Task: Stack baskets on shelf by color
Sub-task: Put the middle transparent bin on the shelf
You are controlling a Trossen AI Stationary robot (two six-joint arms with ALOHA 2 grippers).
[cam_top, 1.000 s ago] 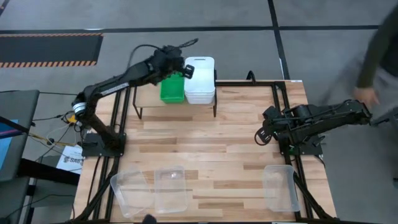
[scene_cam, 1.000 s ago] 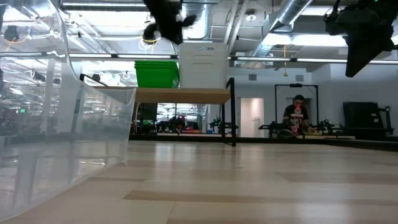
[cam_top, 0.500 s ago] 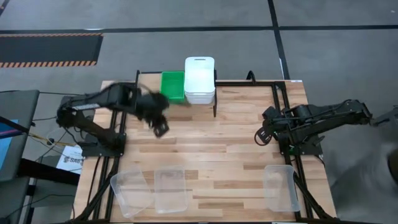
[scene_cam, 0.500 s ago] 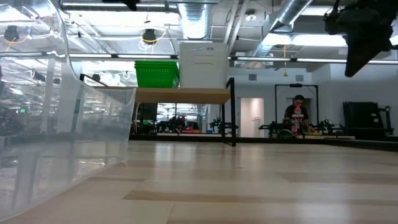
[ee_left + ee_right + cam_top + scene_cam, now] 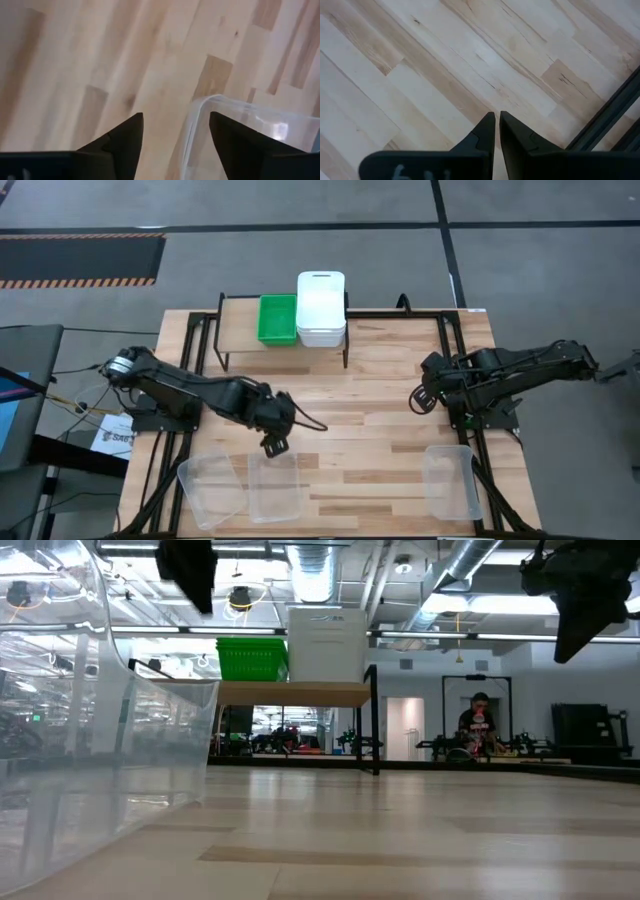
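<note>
On the shelf [image 5: 235, 330] at the table's far edge, green baskets [image 5: 278, 320] stand beside a taller stack of white baskets [image 5: 321, 308]; the low view shows both, green [image 5: 252, 658] and white [image 5: 326, 643]. Three clear baskets lie near the front edge: left [image 5: 212, 490], middle [image 5: 276, 486], right [image 5: 450, 480]. My left gripper [image 5: 276, 442] hovers open over the far rim [image 5: 200, 106] of the middle clear basket, touching nothing. My right gripper [image 5: 418, 398] hangs shut over bare wood at the right.
A clear basket's wall [image 5: 100, 750] fills the left of the low view. Black frame rails [image 5: 470, 440] run along the table's sides. Bare planks [image 5: 350, 400] lie between shelf and clear baskets. A person [image 5: 478, 725] sits far off in the room behind.
My left gripper has swung from the green baskets on the shelf toward the table's near edge and down, ending over the middle clear basket's far rim. The green and white stacks stay on the shelf. The right arm has kept still.
</note>
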